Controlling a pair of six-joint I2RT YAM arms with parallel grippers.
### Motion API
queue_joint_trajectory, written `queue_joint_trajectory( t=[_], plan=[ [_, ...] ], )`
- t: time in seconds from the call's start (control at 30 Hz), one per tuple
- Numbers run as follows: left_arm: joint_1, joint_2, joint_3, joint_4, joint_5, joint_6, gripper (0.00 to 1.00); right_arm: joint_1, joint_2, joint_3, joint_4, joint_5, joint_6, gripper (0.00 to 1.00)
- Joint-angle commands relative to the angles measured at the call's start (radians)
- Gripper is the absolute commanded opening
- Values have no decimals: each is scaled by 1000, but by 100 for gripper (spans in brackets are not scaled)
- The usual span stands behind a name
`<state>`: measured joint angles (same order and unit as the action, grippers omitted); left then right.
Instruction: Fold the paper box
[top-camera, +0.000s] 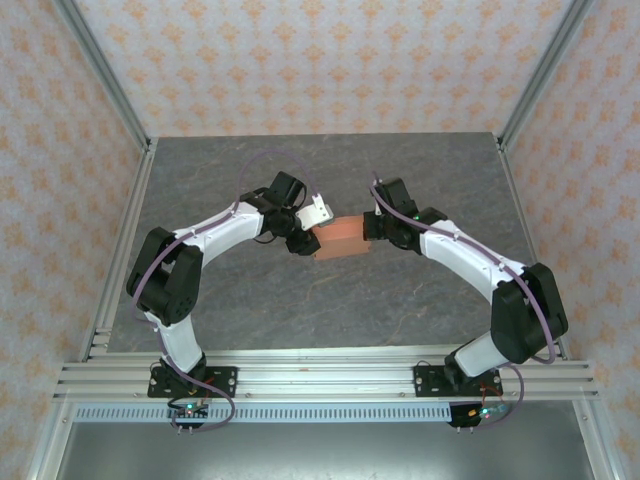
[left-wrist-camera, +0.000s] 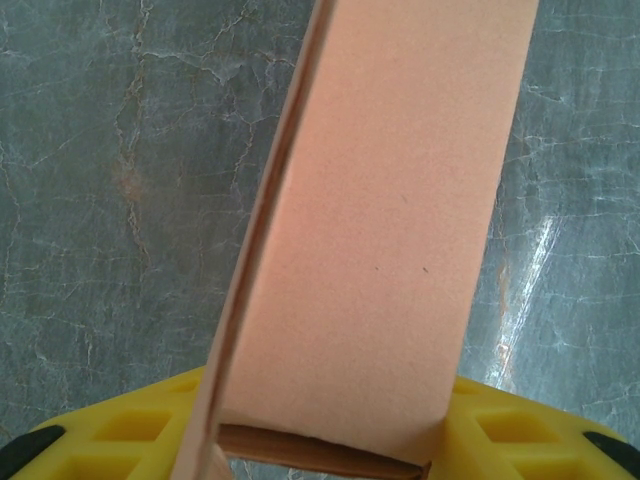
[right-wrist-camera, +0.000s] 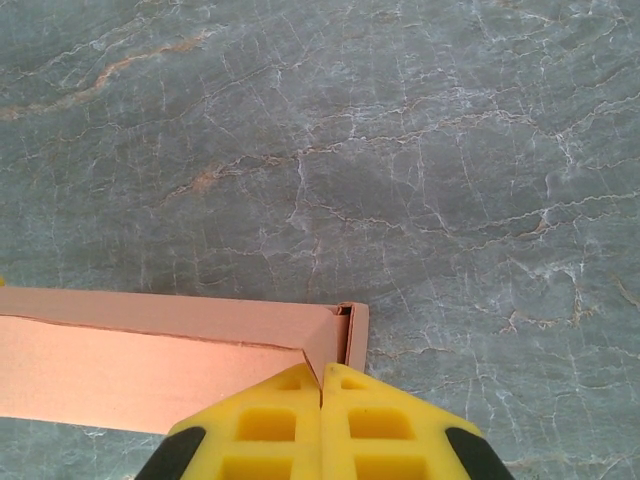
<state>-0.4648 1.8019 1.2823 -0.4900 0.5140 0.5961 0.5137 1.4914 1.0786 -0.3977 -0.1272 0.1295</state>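
Your paper box (top-camera: 340, 241) hangs over the middle of the tabletop (top-camera: 250, 300), a little toward its far edge, bridged between the two arms and apparently clear of the surface.

Your left fingers (left-wrist-camera: 130, 430) sit spread to the box's width and clamp one end across its faces. Your right fingers (right-wrist-camera: 270, 425) are pressed together with no gap between them, their tips meeting at the other end by the end flap (right-wrist-camera: 357, 335). You cannot tell from here whether a thin tab is pinched between them.

Watch these risks:
- The long side seam (left-wrist-camera: 262, 240) gapes slightly in the left wrist view. If you squeeze harder with the left fingers, the thin card will likely buckle and the seam spring wider.
- If you pull the two arms apart or twist one against the other, the card may tear at a crease, or the box may slip out of the weaker hold.
- If the right fingers hold nothing, pushing them at the end flap could crush the corner inward rather than tuck it.
- If you release either side early, the box will probably swing down and unfold.
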Motion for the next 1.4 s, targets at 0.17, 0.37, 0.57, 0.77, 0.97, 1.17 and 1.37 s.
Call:
queue_joint_trajectory(
  t=[0.17, 0.37, 0.57, 0.77, 0.97, 1.17, 1.37],
  plan=[
    [1, 31, 14, -41, -97, -17, 47, 5, 25, 59, -92, -17, 13, 0],
    [1, 33, 16, -44, -97, -18, 47, 5, 55, 31, -93, 38, -13, 0],
    [-1, 33, 15, -44, -102, -19, 47, 5, 65, 14, -83, 54, -25, 0],
    [-1, 34, 15, -50, -109, -21, 48, 5, 50, -31, -42, 49, -8, 0],
    [-1, 31, 14, -46, -104, -22, 48, 5, 19, -52, -8, 37, 15, 0],
    [-1, 3, 1, -29, -94, -26, 53, 5, 3, -34, -26, 47, 10, 0],
    [2, -17, -11, -13, -94, -45, 63, 5, -2, -25, -35, 51, 11, 0]
  ],
)
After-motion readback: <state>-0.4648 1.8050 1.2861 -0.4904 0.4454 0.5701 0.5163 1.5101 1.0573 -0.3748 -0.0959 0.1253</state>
